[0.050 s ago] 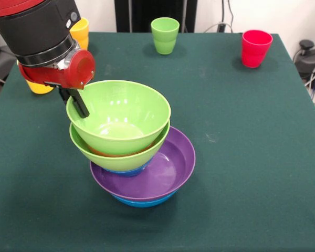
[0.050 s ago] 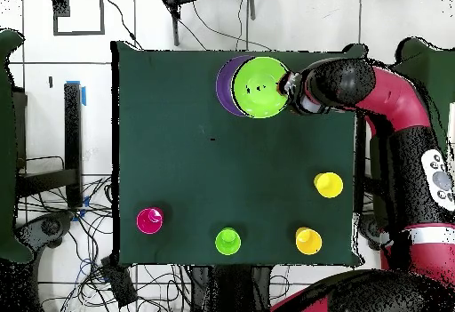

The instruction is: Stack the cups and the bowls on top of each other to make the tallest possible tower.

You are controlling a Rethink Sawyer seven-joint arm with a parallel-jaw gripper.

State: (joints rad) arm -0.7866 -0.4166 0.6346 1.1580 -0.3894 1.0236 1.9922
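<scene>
Arm (image 1: 42,31): red and black, coming down at the left of the front view.
End effector (image 1: 79,104): at the left rim of the top green bowl; one dark finger (image 1: 80,105) shows against the inside of the rim; I cannot tell whether it is spread or pinching.
Orange-yellow cup (image 1: 39,87): on the counter, mostly hidden behind the arm.
Yellow cup (image 1: 81,31): far left, partly behind the arm.
Tower (image 1: 131,147): left of centre on the counter (image 1: 241,157); large blue bowl (image 1: 142,201) lowest, purple bowl (image 1: 168,173) in it, two light green bowls (image 1: 121,115) uppermost, leaning left.
Light green cup (image 1: 165,35): far edge, centre, upright.
Red cup (image 1: 255,48): far right, upright, well apart from the tower.
</scene>
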